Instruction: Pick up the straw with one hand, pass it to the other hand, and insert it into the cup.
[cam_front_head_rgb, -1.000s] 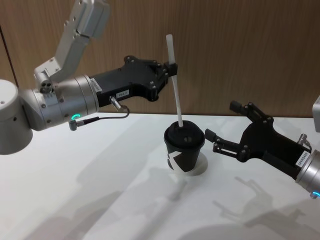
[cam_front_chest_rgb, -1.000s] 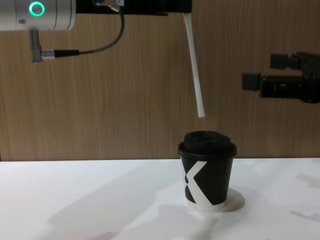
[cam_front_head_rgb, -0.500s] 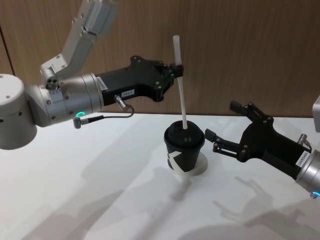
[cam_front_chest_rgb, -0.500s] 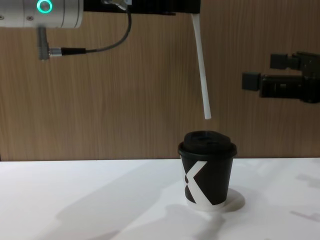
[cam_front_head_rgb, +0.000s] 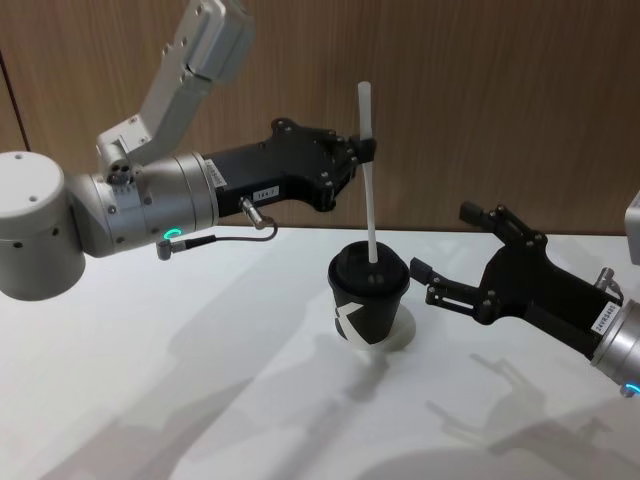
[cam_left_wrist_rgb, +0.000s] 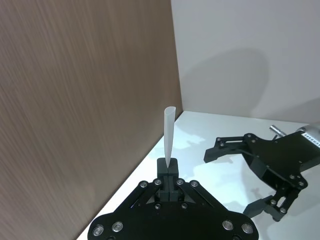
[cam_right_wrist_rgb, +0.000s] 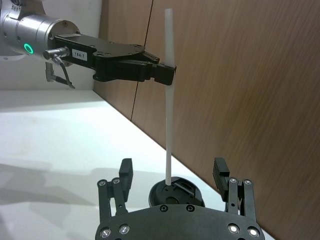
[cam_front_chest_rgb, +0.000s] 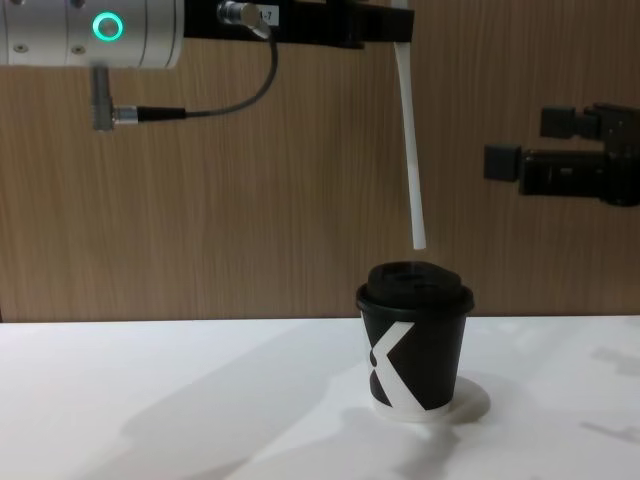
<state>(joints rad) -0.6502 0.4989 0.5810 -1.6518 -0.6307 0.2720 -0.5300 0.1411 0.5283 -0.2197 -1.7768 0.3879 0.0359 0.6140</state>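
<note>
Evidently the white straw (cam_front_head_rgb: 369, 190) was light, thin and easily buckled, best pinched near its top; the left tool (cam_front_head_rgb: 366, 150) was clamped on it there. Its lower end hung just clear of the lidded paper cup (cam_front_head_rgb: 368, 300) beneath that tool. The right tool (cam_front_head_rgb: 445, 250) waited beside the cup, spread wide and holding nothing.

You saw a matt black paper cup (cam_front_chest_rgb: 440, 362) with a faintly shiny black domed plastic lid (cam_front_chest_rgb: 415, 283), a smooth thin white straw (cam_front_chest_rgb: 411, 150), a satin silver metal wrist (cam_front_head_rgb: 150, 205), a smooth matt white worktop (cam_front_chest_rgb: 150, 400) and grained brown wood panelling (cam_front_chest_rgb: 250, 230).
</note>
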